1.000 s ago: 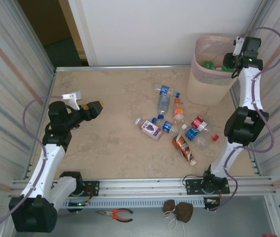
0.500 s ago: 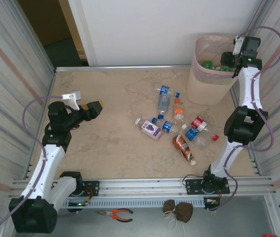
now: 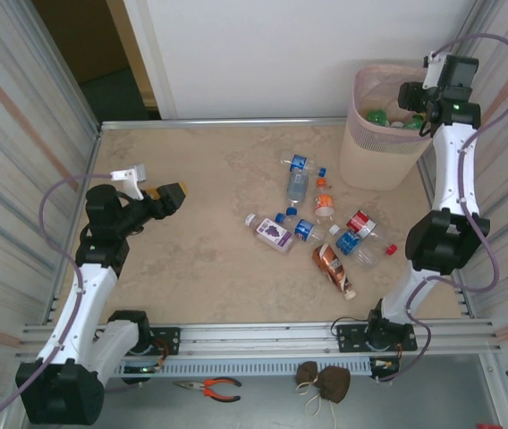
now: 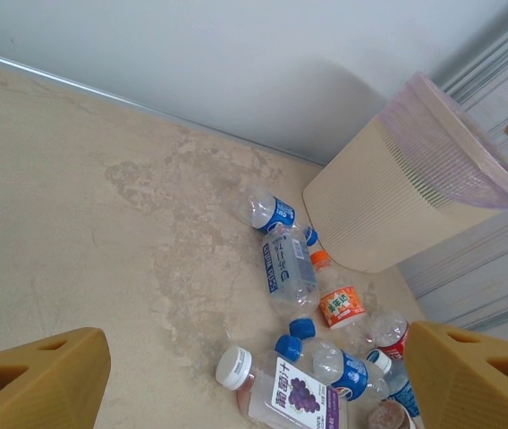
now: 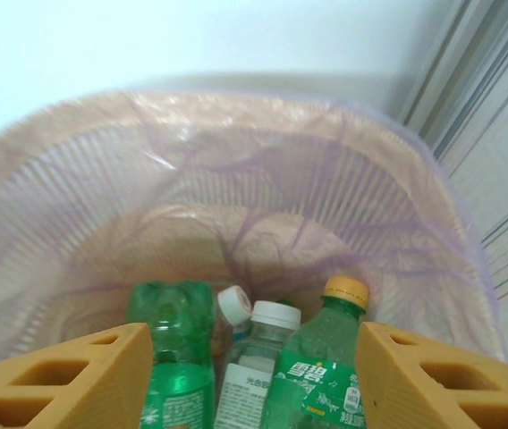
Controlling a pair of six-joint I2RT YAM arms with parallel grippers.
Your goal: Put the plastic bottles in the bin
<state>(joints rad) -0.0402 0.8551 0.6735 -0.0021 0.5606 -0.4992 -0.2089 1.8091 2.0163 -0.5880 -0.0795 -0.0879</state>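
From above, the right pincer (image 3: 410, 98) hangs over the mouth of the bin (image 3: 366, 165). The left pincer (image 3: 172, 195) hovers above the table (image 3: 191, 268), with the loose plastic bottles (image 3: 325, 228) lying well apart from it, off to its right.

On the left wrist camera its fingers (image 4: 30, 375) are spread wide with nothing between them. Ahead and below lie a grape-labelled bottle (image 4: 294, 400), a blue-labelled clear bottle (image 4: 287, 268) and an orange-labelled bottle (image 4: 339, 306), all on their sides, with the bin beyond them.

On the right wrist camera that pincer is also spread and empty. Directly below it, inside the bin, sit green soda bottles (image 5: 175, 357) and a clear white-capped one (image 5: 254, 375).

The bottles look empty, so they are probably light, thin-walled, slick and apt to roll. A gentle grip across the labelled mid-body seems best.
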